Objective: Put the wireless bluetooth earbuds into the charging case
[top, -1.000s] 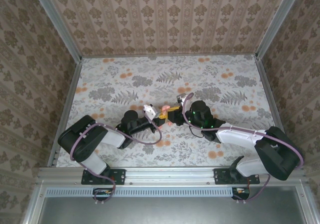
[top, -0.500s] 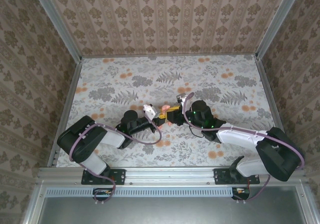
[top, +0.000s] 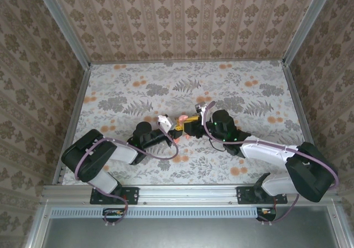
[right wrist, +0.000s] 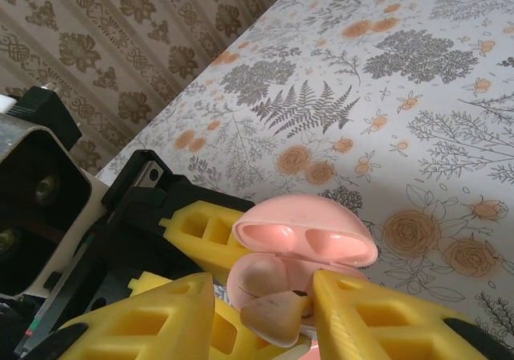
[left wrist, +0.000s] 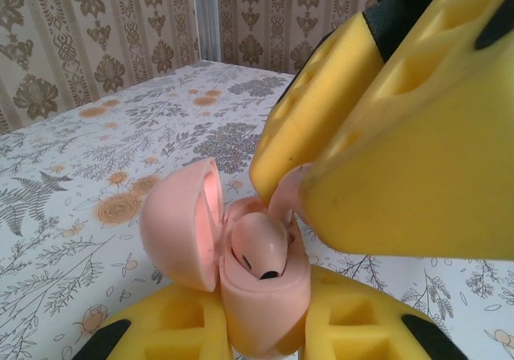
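charging case [left wrist: 259, 312] open, lid tipped back, clamped in left gripper [left wrist: 261, 336]; seated earbud [left wrist: 257, 251] in its well; second earbud [right wrist: 273, 316] at case mouth, between jaws of right gripper [right wrist: 265, 300]; those jaws partly apart, gap on one side; floral bench [top: 138, 93] below both grippers

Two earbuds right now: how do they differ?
The seated earbud rests in a well of the charging case; the other earbud is not seated, just at the opening. The seated earbud is cradled by case walls; the other earbud sits between the right gripper's fingers. Both are coral pink, like the case.
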{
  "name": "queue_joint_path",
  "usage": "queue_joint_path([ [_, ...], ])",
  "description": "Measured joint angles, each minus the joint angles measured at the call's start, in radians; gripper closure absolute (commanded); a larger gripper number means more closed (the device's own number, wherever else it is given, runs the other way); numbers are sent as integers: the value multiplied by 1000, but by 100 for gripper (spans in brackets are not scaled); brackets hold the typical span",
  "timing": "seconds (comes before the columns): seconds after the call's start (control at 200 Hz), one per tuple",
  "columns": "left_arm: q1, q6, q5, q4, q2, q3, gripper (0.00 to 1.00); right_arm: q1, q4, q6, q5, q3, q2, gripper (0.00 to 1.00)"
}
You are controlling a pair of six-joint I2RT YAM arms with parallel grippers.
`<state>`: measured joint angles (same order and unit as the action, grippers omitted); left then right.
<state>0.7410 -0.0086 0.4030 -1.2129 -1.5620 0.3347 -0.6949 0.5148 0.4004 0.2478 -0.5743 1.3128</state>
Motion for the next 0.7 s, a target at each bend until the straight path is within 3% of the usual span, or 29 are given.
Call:
queue_joint_path([
  [0.7,0,0,0,-7,2,0,93,0,-26,0,5,-1,-50,59],
])
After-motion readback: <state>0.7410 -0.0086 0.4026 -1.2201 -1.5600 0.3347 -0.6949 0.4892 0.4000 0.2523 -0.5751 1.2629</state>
